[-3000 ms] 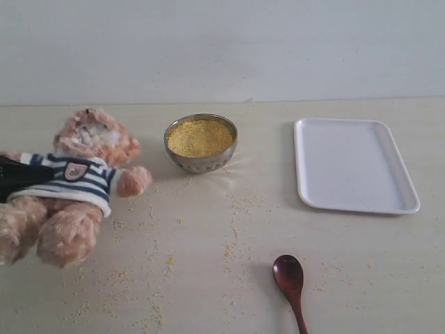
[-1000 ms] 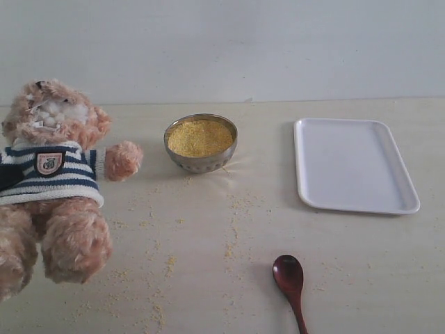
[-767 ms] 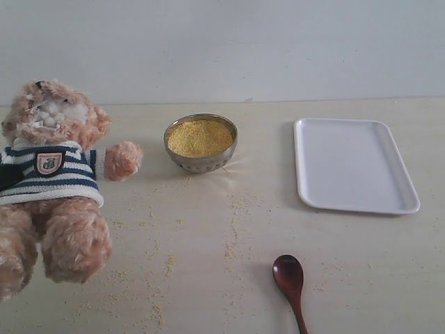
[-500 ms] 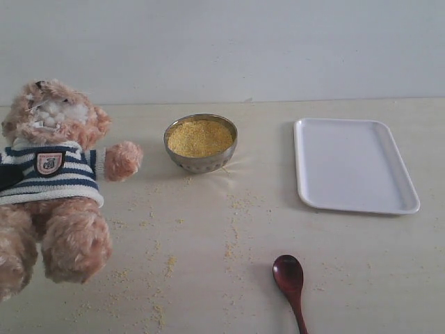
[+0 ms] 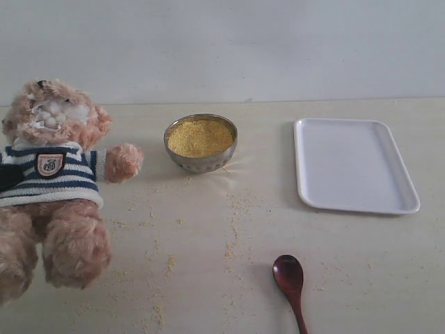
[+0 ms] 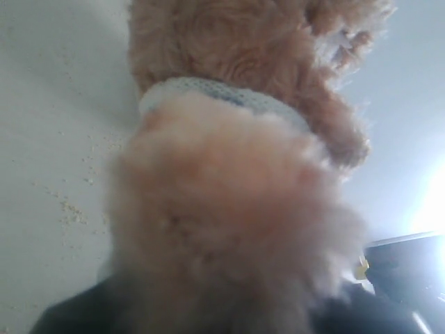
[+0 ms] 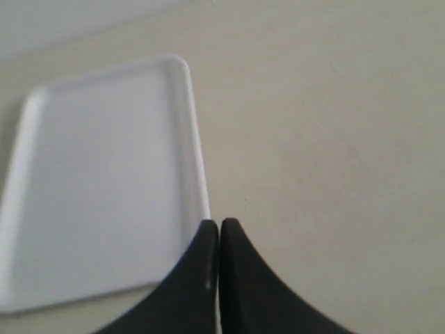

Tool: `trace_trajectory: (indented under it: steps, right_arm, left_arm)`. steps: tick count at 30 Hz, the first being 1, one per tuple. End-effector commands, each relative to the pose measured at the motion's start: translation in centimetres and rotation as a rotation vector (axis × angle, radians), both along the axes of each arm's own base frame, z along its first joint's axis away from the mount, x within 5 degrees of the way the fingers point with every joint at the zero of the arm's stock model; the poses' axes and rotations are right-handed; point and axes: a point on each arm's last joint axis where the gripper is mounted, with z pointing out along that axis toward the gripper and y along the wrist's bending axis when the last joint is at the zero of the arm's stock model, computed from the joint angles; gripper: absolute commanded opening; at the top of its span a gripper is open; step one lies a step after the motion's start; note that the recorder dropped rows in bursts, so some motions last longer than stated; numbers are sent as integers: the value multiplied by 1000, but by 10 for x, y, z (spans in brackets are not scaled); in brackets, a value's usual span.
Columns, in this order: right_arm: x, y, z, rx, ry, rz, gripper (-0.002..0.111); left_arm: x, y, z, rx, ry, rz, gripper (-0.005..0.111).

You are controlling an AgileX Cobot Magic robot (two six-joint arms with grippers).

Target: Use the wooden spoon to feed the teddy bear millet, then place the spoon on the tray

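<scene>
On worktop (image 5: 361, 243): teddy bear (image 5: 52, 174) up, wooden spoon (image 5: 290, 278) untouched
Right claw (image 7: 220, 233) pinched together, should open for spoon next; left claw (image 5: 5, 177) buried in fur, unreadable

A pale cream worktop (image 5: 361, 268) is seen, bounded at the back by a plain whitish wall (image 5: 278, 42). A small round steel bowl (image 5: 201, 165) is set on it, left of centre.

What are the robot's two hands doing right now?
Left gripper: shut on the teddy bear.
Right gripper: shut, holding nothing.
</scene>
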Motion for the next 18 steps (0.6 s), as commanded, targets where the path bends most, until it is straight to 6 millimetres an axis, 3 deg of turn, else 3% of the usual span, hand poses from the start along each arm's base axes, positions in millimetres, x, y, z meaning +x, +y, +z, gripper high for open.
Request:
trace_trajectory:
  steps: [1,3,5,9,12,14,18]
  right_arm:
    - [-6,-2,-6,-43,95,-4,0]
    - [-9,18,-8,-152,98,174,0]
    - [-27,63,-27,-329,116,549,0]
    - [-55,122,-34,-368,98,869,0]
    - [-73,144,-36,-249,122,892,0]
    - [-92,160,-43,-187,66,1003,0]
    - [-122,164,-61,-73,-67,1138,0]
  left_arm:
    - [0,0,3,-3,-38,2,5]
    - [0,0,3,10,-49,-2,5]
    - [0,0,3,13,-51,-3,5]
    - [-1,-1,2,22,-45,-24,5]
    - [-2,-2,2,26,-43,-32,5]
    - [-2,-2,2,26,-43,-32,5]
    - [-2,-2,1,29,-41,-40,5]
